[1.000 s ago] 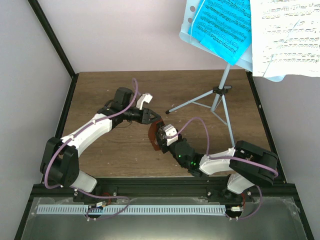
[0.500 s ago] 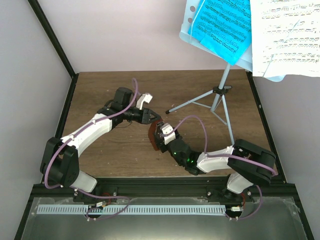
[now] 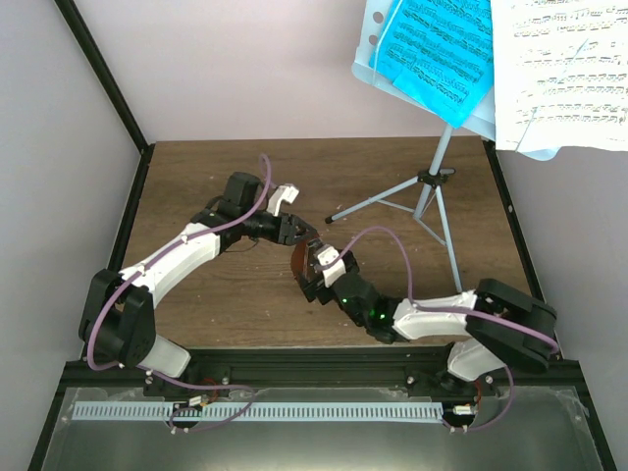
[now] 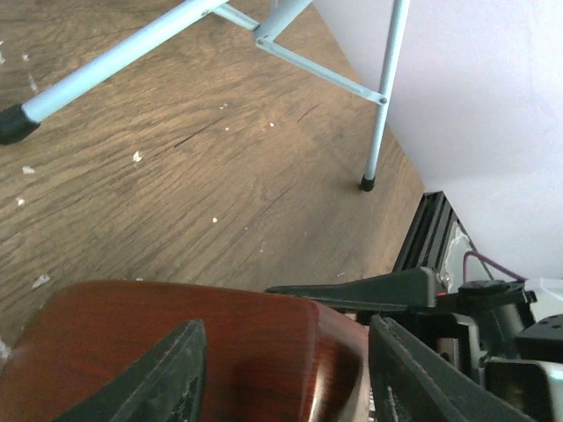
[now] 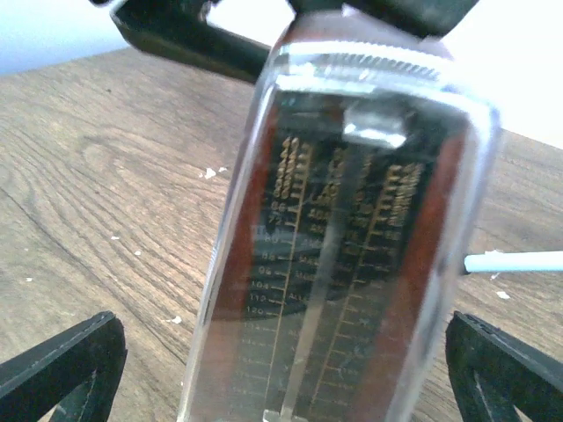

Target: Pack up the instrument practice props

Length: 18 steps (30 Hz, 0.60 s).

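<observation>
Nearest, the right pincer (image 3: 312,270) is spread wide. In its wrist view both fingers sit at the frame's bottom corners, well apart from the metronome (image 5: 343,246) between them, so it holds nothing. The metronome sits mid-counter (image 3: 216,177), between the two arms, and no view shows whether its base rests on the wood.

Just beyond, the left pincer (image 4: 295,374) straddles the metronome's top with its jaws partly apart. One finger lies across the red-brown wood and the other sits just beside its edge. I cannot tell whether they pinch it.

The main risk, as I judge it, is that nothing holds the metronome firmly. If the left jaws are slack it could tip or slide, and the clear cover (image 5: 290,176) looks slick for any finger closing on it. A second risk lies farther out. A tripod foot (image 3: 332,217) is near the left pincer, and a nudge could rock the tall music stand (image 3: 444,147) and spill the blue sheet (image 3: 432,44) and white sheet (image 3: 559,69) at the far right.

The right wrist view alone shows the tempo scale and the clearance around the cover. The left wrist view shows the wooden body and two tripod feet up close. From above, the metronome is only a red-brown sliver under the arms, but only that view shows the stand's desk and pages
</observation>
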Each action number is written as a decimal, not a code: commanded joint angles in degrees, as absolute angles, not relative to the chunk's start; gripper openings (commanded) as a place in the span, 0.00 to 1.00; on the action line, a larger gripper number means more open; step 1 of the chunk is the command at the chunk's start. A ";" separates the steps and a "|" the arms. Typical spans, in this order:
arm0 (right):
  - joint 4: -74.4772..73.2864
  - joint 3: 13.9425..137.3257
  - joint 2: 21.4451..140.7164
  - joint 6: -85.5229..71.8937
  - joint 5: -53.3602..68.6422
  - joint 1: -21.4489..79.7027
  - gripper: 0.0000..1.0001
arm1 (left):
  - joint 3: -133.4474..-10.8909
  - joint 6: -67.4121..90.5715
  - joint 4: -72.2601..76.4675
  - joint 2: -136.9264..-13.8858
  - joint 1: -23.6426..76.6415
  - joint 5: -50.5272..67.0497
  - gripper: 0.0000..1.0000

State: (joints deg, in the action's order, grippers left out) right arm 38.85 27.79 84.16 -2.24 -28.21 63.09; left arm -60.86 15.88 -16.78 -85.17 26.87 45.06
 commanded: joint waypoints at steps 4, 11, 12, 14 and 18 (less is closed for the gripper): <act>34.31 20.35 69.13 -1.68 -22.27 62.97 1.00 | -60.48 15.22 -16.42 -81.35 25.42 40.14 0.67; 24.86 14.79 52.30 -6.20 -20.75 61.84 1.00 | -56.62 16.49 -9.85 -73.90 19.39 40.05 0.77; 22.15 14.88 50.36 -7.56 -19.62 60.05 1.00 | -56.52 15.15 -10.23 -73.05 19.63 39.18 0.79; 18.26 15.84 46.76 -10.01 -15.02 54.73 1.00 | -56.12 12.40 -11.15 -71.92 21.01 37.43 0.91; 15.52 17.16 42.91 -13.14 -4.25 42.29 1.00 | -57.08 5.22 -14.97 -72.36 26.68 34.78 0.99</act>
